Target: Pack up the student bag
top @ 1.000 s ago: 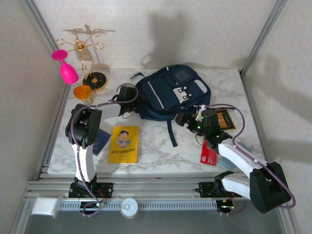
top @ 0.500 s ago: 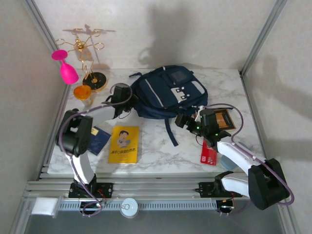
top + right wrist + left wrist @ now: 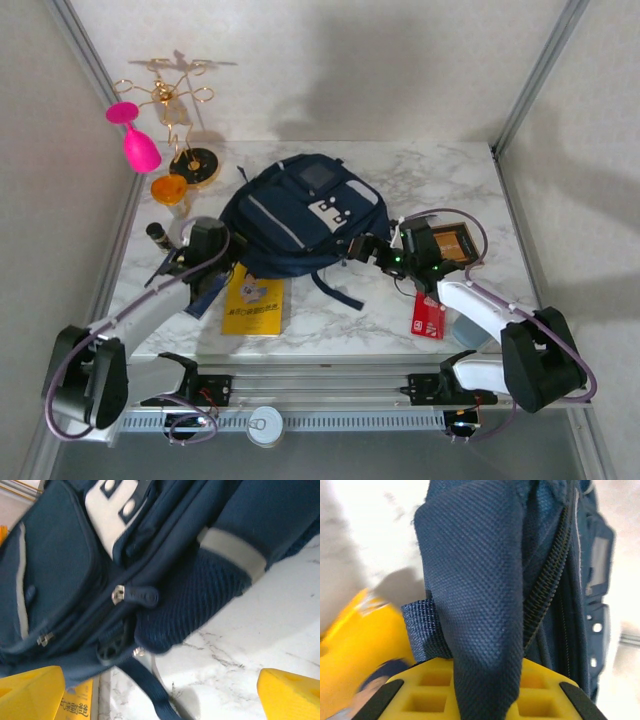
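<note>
Top external: student bag (image 3: 300, 212) mid-table (image 3: 430, 180), front up, between left gripper (image 3: 212, 250) and right gripper (image 3: 362, 248).
Left wrist: left gripper (image 3: 482, 695) pinched on bag fabric (image 3: 475, 580) beside the zipper (image 3: 545, 590), pulling it along.
Right wrist: right gripper (image 3: 160, 695) spread wide, empty, facing a zipper pull (image 3: 135, 596).

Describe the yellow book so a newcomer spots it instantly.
Find the navy student bag. At its near left edge lies the yellow book, flat, a cartoon face on its cover. The other flat packet, right of the bag, is red.

The top camera looks down from high behind over the whole surface (image 3: 430, 180); both wrist cameras face the student bag (image 3: 290, 215), very close.
</note>
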